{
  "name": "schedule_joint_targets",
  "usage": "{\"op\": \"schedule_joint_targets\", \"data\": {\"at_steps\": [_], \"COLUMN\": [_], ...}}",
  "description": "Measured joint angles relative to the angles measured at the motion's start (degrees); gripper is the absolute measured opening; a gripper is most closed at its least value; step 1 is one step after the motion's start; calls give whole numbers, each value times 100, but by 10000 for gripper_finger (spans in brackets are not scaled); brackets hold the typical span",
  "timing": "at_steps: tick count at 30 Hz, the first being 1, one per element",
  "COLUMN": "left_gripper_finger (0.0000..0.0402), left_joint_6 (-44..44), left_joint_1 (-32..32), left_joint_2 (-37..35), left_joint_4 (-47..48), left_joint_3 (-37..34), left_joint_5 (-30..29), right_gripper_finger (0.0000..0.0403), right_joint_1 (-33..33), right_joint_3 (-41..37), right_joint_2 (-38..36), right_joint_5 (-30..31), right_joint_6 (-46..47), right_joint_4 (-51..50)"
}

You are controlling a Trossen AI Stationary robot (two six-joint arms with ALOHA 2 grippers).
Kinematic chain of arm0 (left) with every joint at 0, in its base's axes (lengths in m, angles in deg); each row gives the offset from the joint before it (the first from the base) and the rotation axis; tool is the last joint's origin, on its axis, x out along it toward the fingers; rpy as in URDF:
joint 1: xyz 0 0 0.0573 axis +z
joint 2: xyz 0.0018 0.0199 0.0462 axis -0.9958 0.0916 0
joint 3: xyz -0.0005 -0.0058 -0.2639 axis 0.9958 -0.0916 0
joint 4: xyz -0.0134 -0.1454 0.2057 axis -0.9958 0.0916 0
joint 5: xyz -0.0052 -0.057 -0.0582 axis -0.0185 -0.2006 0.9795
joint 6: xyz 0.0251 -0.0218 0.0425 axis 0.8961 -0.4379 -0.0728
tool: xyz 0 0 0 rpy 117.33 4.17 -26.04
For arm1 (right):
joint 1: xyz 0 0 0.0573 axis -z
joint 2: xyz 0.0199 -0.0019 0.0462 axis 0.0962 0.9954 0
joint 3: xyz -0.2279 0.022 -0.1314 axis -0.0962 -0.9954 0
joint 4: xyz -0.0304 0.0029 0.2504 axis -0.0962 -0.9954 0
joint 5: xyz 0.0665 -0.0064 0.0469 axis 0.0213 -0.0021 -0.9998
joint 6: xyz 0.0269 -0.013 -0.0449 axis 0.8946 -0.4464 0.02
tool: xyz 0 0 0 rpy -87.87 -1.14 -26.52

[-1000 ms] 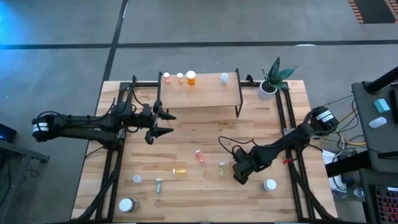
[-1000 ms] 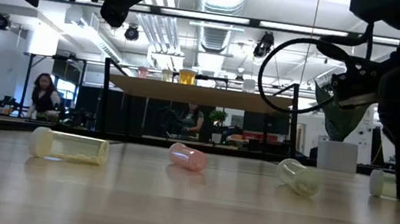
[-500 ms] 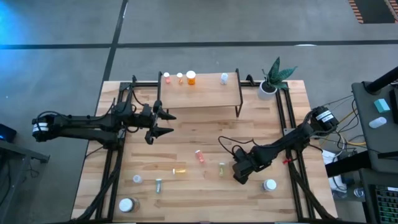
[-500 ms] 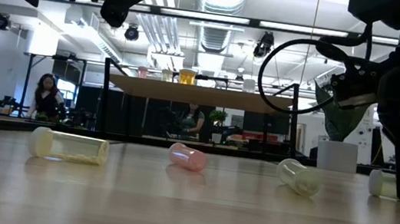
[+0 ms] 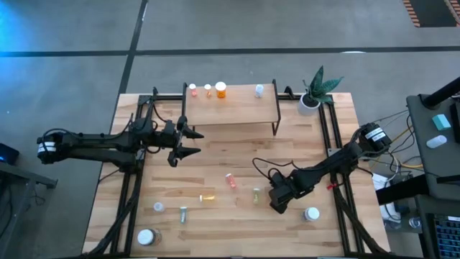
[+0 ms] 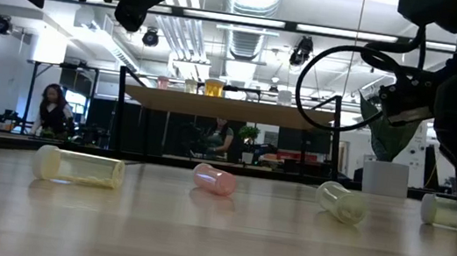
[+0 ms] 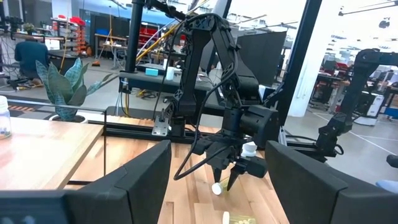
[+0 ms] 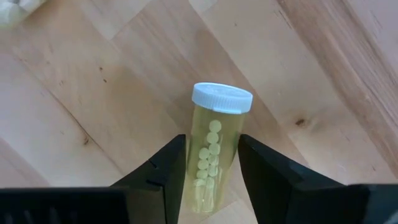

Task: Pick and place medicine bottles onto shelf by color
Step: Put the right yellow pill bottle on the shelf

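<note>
Down low on the surface [image 5: 323, 144] now, well in front of the shelf [image 5: 237, 108] and off past its right end — right gripper [image 5: 277, 202] over a yellow vial [image 8: 214, 149]. Lying on its side, white cap [image 8: 222, 98] pointing away from the wrist, pale round tablets stacked inside. Fingers [image 8: 168, 168] set one on each flank of the body and still closing on it; not lifted yet, still flat on the wood.

Small and light by the look of it, stiff plastic, so no fear of crushing. Smooth and round, though — likely to roll or squirt out if squeezed off-centre. Best held square across the middle of the barrel, clear of the cap's lip, then tipped upright before setting down.

Left gripper [image 5: 188, 142] held in the air just off the shelf's left end, fingers spread wide, nothing between them.

Up on the shelf already: an orange bottle [image 5: 221, 90] with smaller ones beside it toward the left end, a pale one apart toward the right. Probably a spot of its own needed for yellow.
</note>
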Motion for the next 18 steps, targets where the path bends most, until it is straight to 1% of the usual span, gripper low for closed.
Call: {"op": "schedule_joint_targets", "data": {"at_steps": [7, 13, 18], "left_gripper_finger": [244, 244, 244], "left_joint_6": [0, -2, -2], "left_joint_1": [2, 0, 0], "left_joint_2": [0, 2, 2], "left_joint_4": [2, 4, 8], "left_joint_3": [0, -2, -9], "left_joint_5": [-2, -2, -2], "right_gripper_finger": [137, 137, 137], "right_joint_1": [0, -12, -42], "right_joint_3": [0, 0, 0], "right_joint_2": [-80, -437, -566], "right_joint_5": [22, 428, 470], "right_joint_6": [-11, -58, -23], "right_joint_4": [17, 30, 13]}}
